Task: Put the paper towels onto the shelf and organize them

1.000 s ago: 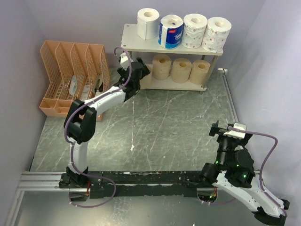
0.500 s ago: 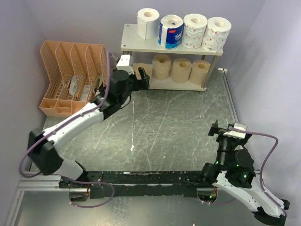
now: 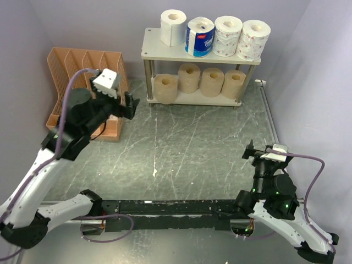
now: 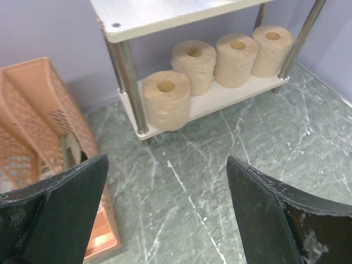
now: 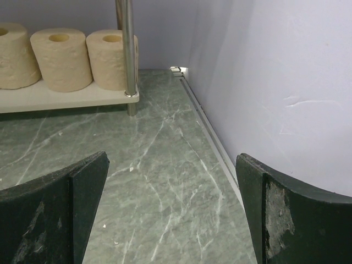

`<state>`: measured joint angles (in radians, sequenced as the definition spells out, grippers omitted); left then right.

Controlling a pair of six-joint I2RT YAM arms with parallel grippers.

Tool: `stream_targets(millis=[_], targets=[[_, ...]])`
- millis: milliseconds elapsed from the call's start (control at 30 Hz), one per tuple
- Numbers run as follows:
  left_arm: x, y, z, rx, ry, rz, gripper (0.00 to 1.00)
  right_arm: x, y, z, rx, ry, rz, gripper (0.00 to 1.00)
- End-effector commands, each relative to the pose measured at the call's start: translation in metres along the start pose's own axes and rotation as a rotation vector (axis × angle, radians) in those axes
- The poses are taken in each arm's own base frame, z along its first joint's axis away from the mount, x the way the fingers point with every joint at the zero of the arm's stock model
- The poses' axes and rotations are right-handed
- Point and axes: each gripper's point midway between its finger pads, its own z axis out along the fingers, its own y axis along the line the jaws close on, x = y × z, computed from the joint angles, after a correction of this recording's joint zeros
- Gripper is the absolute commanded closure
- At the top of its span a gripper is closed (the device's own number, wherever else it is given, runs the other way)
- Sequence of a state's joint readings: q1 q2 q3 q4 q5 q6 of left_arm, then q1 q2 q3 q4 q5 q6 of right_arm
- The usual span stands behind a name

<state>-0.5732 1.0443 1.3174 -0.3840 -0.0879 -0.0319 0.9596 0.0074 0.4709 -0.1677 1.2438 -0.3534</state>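
Grey-green marbled table (image 3: 192,143) with white veins, walled in on three sides

The shelf (image 3: 151,49) stands on its metal legs at the far edge, close to the back wall. The orange mesh file organizer (image 3: 58,82) sits at the far left, against the left wall and a little apart from the shelf. A dark rail (image 3: 165,208) runs across the near edge, and a pale strip (image 3: 268,118) follows the right wall to a small white fitting (image 3: 258,82) in the far right corner.
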Motion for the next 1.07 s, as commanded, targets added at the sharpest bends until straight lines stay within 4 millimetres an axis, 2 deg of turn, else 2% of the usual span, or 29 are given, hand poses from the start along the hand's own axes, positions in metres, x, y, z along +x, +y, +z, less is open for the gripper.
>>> stream_targets(millis=[0, 67, 133, 233, 300, 500, 567, 633, 733, 800, 867, 967, 1033], targets=[[-0.003, 0.02, -0.047, -0.048, 0.012, 0.055, 0.0, -0.002, 0.002, 0.0, -0.017, -0.008, 0.018, 0.0], [0.003, 0.026, -0.059, -0.064, 0.02, 0.056, 0.0, -0.002, 0.003, 0.0, -0.021, -0.009, 0.018, 0.0], [0.016, 0.032, -0.068, -0.073, 0.048, 0.059, 0.05, -0.002, 0.004, 0.0, -0.024, -0.011, 0.015, 0.0], [0.053, 0.044, -0.082, -0.112, 0.136, 0.0, 0.05, -0.001, 0.005, 0.0, -0.025, -0.014, 0.005, 0.0], [0.071, 0.047, -0.091, -0.117, 0.161, -0.026, 0.11, -0.001, 0.005, 0.0, -0.028, -0.014, 0.007, 0.0], [0.086, 0.067, -0.109, -0.214, 0.148, -0.099, 0.03, -0.002, 0.007, 0.0, -0.038, -0.02, -0.001, 0.0], [0.101, 0.072, -0.11, -0.238, 0.155, -0.146, 0.03, 0.001, 0.01, 0.001, -0.038, -0.007, -0.034, 0.0], [0.115, 0.078, -0.11, -0.264, 0.168, -0.203, 0.02, 0.006, 0.006, 0.004, 0.045, 0.032, -0.067, 0.0], [0.119, 0.086, -0.112, -0.296, 0.169, -0.261, 0.01, 0.014, -0.002, 0.003, 0.208, 0.108, -0.162, 0.0], [0.122, 0.091, -0.109, -0.3, 0.167, -0.29, 0.02, 0.013, -0.001, 0.004, 0.21, 0.116, -0.184, 0.0], [0.125, 0.099, -0.108, -0.319, 0.179, -0.312, 0.02, 0.011, 0.002, 0.004, 0.133, 0.094, -0.143, 0.0], [0.129, 0.109, -0.108, -0.341, 0.188, -0.339, 0.02, 0.017, -0.025, -0.004, 0.197, 0.059, -0.022, 0.01], [0.129, 0.113, -0.112, -0.348, 0.186, -0.348, 0.01, 0.017, -0.026, -0.001, 0.194, 0.041, -0.043, 0.0]])
